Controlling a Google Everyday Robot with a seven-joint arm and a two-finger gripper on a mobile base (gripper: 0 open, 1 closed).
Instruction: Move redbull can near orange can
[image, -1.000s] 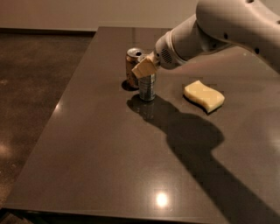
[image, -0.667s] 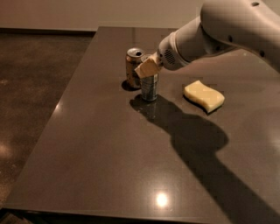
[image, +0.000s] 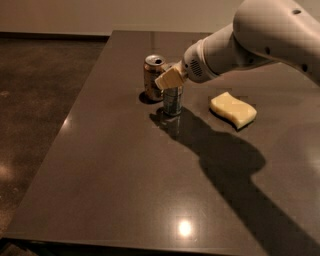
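Observation:
The redbull can (image: 173, 101), slim and silver-grey, stands upright on the dark table (image: 115, 170). The orange can (image: 152, 79), with an orange-bronze body and a silver top, stands just behind and to its left, almost touching it. My gripper (image: 171, 80) reaches in from the upper right and is open at the top of the redbull can. One pale finger (image: 167, 79) shows on the can's left side; the other is hidden behind the can.
A pale yellow sponge (image: 233, 109) lies on the table to the right of the cans. My white arm (image: 250, 40) spans the upper right and casts a long shadow across the table's right half. The table's left edge drops to a dark floor.
The arm and the redbull can have shifted slightly to the right. The orange can and the sponge have not moved.

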